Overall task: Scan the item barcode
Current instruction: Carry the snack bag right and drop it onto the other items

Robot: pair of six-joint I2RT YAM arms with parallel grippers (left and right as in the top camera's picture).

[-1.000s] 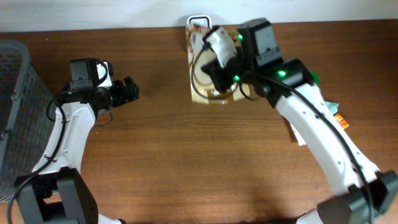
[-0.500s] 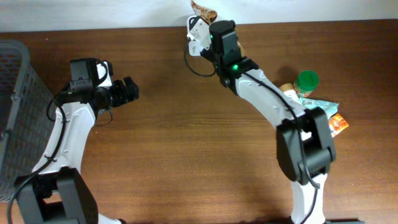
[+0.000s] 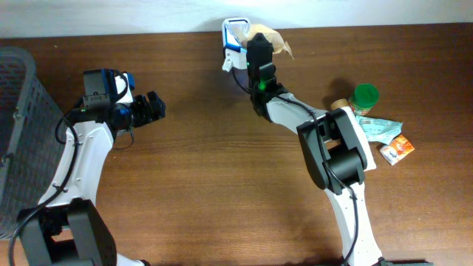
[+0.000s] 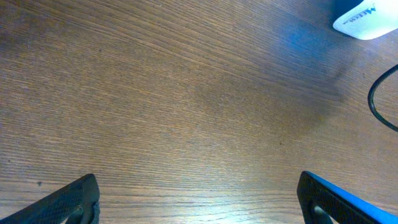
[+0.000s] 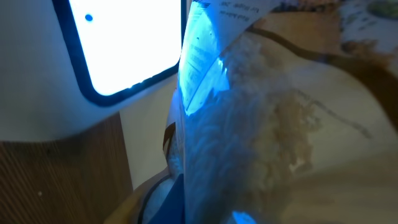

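Glowing blue beside the white scanner [image 5: 118,43], the printed beige-and-brown packet [image 5: 249,143] is clamped in the right hand [image 3: 257,41]; the left hand [image 3: 154,107] stands wide.

Overhead view: even, diffuse light; sharp focus; soft shadows. Right wrist view: blurred at close range; scanner window [image 5: 124,43] glares white, tinting the packet [image 5: 205,124] blue.
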